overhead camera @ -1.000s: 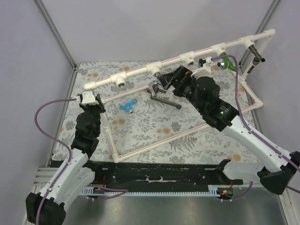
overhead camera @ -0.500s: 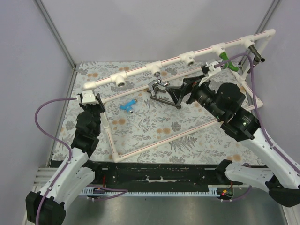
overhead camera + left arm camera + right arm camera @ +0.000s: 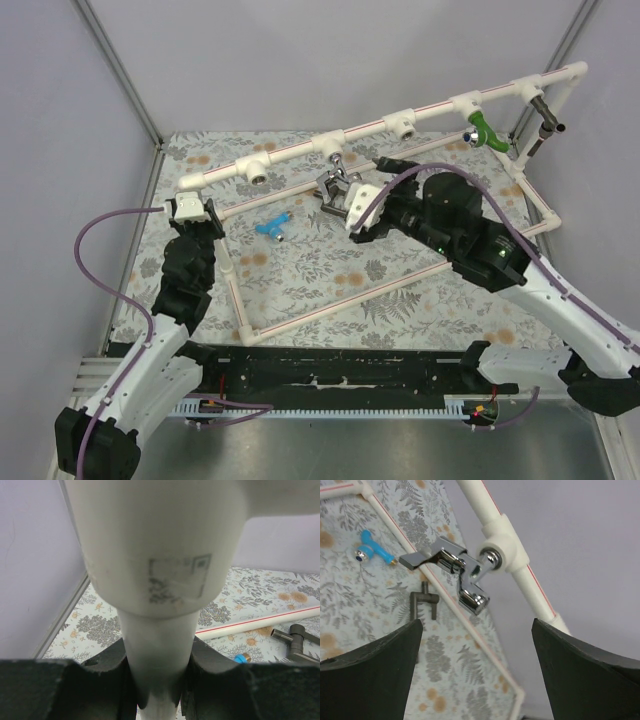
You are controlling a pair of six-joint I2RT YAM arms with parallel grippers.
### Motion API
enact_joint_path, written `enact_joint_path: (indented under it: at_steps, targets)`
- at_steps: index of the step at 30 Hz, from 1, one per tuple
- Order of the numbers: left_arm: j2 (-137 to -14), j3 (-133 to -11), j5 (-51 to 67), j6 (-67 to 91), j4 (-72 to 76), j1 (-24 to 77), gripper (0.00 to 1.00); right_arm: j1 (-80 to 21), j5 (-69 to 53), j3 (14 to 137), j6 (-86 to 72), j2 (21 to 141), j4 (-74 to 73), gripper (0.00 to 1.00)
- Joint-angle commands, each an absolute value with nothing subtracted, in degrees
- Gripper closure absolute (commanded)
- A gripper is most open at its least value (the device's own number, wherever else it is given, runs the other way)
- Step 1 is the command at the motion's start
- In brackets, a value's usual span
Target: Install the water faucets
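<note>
A shiny silver faucet (image 3: 462, 572) hangs with its end in a white tee fitting (image 3: 502, 542) of the raised pipe (image 3: 300, 152). My right gripper (image 3: 476, 645) stands open just short of it, with nothing between its fingers; it sits over the mat (image 3: 352, 205). A green faucet (image 3: 481, 131) sits on a fitting further right. On the mat lie a light blue faucet (image 3: 272, 226) and a dark grey faucet (image 3: 423, 601). My left gripper (image 3: 159, 680) is shut on the white upright pipe (image 3: 157, 640) at the frame's left corner (image 3: 193, 212).
The white pipe frame (image 3: 340, 300) lies across the floral mat, its raised rail running from the left corner to the far right. A dark tap (image 3: 548, 113) sits at the rail's right end. Grey walls close in the back and both sides.
My right arm has backed off to the right from the silver faucet, its gripper open, then turned its gripper in front of that faucet again. The left arm has not moved.
</note>
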State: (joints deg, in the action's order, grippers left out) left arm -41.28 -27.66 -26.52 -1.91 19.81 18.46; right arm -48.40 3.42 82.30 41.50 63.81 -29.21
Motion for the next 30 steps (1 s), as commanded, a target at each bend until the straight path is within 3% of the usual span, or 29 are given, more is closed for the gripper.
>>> enact_joint_path:
  at_steps: [1, 8, 13, 17, 20, 22, 27, 30]
  targets:
    - [-42.01, -29.88, -25.31, 0.44, 19.86, 18.63, 0.98, -55.79, 16.06, 79.02, 68.34, 66.35, -22.52, 0.02]
    - [-41.92, -29.80, -25.05, 0.44, 19.77, 18.72, 0.98, -58.27, 21.88, 74.54, 86.99, 71.45, -5.91, 0.02]
    - [-42.19, -29.88, -24.96, 0.62, 19.69, 18.63, 0.98, -58.27, 23.81, 75.23, 90.35, 76.28, -2.03, 0.06]
    - [-42.19, -29.88, -24.79, 0.70, 19.78, 18.63, 0.98, -58.18, 28.55, 74.53, 89.13, 79.97, 3.42, 0.28]
    - [-42.10, -29.88, -24.79, 0.88, 19.77, 18.72, 0.98, -58.10, 31.28, 74.10, 82.82, 80.60, 6.23, 0.64]
    - [-42.19, -29.88, -24.87, 0.88, 19.78, 18.63, 0.98, -58.18, 33.21, 73.22, 76.06, 80.25, 8.51, 0.82]
    - [-42.10, -29.71, -24.96, 1.05, 19.86, 18.72, 0.98, -58.10, 38.39, 74.44, 43.05, 80.33, 11.34, 0.98]
    - [-42.27, -29.71, -24.96, 1.58, 19.95, 18.72, 0.98, -57.75, 46.03, 74.27, 19.07, 79.81, 15.98, 0.97]
